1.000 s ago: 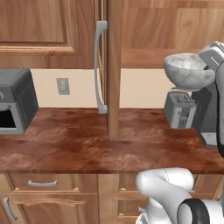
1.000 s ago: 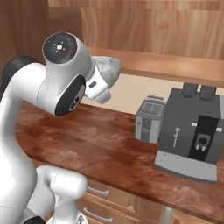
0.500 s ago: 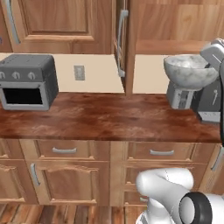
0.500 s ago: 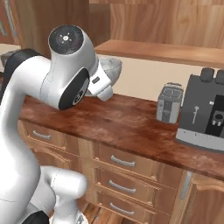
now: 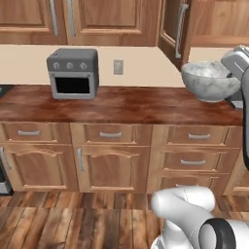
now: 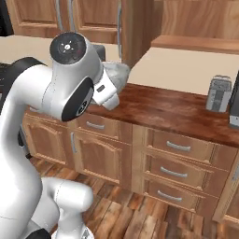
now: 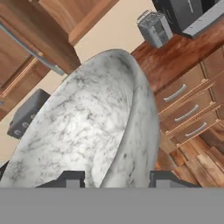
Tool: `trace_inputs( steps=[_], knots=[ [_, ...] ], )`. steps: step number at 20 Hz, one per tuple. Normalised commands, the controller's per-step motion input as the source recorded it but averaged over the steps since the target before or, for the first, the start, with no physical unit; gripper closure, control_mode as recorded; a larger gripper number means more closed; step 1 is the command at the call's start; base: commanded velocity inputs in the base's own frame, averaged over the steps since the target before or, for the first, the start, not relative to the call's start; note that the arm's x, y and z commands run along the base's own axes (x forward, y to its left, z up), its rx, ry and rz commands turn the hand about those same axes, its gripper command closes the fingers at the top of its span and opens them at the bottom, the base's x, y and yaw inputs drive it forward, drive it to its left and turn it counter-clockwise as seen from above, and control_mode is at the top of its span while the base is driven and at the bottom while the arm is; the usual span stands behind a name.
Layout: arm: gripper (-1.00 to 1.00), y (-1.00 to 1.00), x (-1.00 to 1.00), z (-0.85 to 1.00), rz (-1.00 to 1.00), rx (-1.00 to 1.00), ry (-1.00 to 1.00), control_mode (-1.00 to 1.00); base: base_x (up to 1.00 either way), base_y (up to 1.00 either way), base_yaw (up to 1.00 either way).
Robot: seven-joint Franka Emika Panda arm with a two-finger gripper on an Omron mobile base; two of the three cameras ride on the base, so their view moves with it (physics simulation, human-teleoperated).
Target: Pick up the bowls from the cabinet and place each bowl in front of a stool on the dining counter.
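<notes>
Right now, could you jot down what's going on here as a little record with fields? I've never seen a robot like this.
Held item: grey-white marbled bowl, lifted clear of the counter
End effector: closed on the bowl's rim, one fingertip inside and one outside
Bowl contents: looks empty
Counter: dark reddish-brown top over wooden drawers
On the counter: grey toaster oven to the left, silver toaster to the right
Above: open cabinet door beside the bowl
Floor: wood planks
</notes>
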Motion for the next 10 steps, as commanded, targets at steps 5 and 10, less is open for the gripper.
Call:
trace_inputs(
  steps=[5, 10],
  knots=[
    [1.00, 0.00, 0.00, 0.00, 0.00, 0.00, 0.00, 1.00, -1.00, 0.97, -0.02],
    [1.00, 0.00, 0.00, 0.00, 0.00, 0.00, 0.00, 1.00, -1.00, 0.60, -0.04]
  ],
)
